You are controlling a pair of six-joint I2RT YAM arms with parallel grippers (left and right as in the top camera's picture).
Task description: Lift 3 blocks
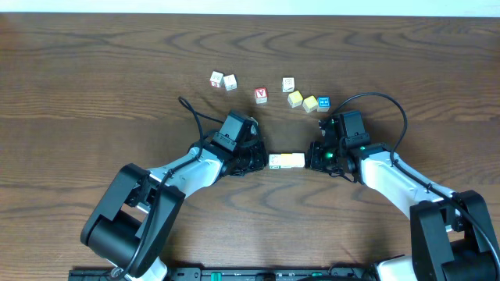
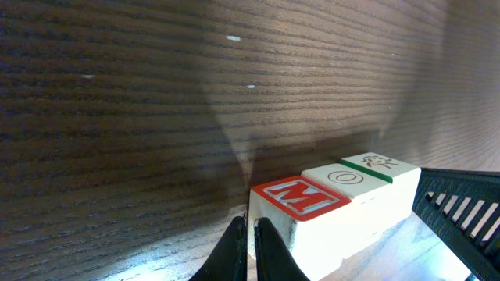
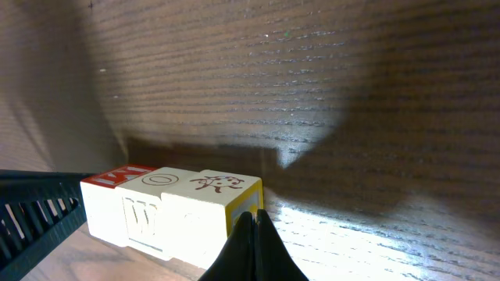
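The left gripper [image 2: 249, 228] is sitting nearest the lens, its fingers pressed fully together with nothing between them, its tip butting against the left end of the row of three blocks [image 1: 287, 161]. That row is lying between the two grippers, mid-table [image 1: 94, 94]; whether it is resting on the wood or hanging just clear I cannot tell. Going rightward, its faces are showing a red M [image 2: 301, 197], a circle [image 2: 344, 177] and a green mark [image 2: 379, 163]. The right gripper [image 3: 251, 225], likewise closed tight, is pushing on the right end. Beyond, two white cubes [image 1: 216, 79], a red-faced cube [image 1: 261, 94], a cream cube [image 1: 288, 83], two yellow cubes [image 1: 310, 103] and a blue-faced cube [image 1: 323, 103] are lying loose.
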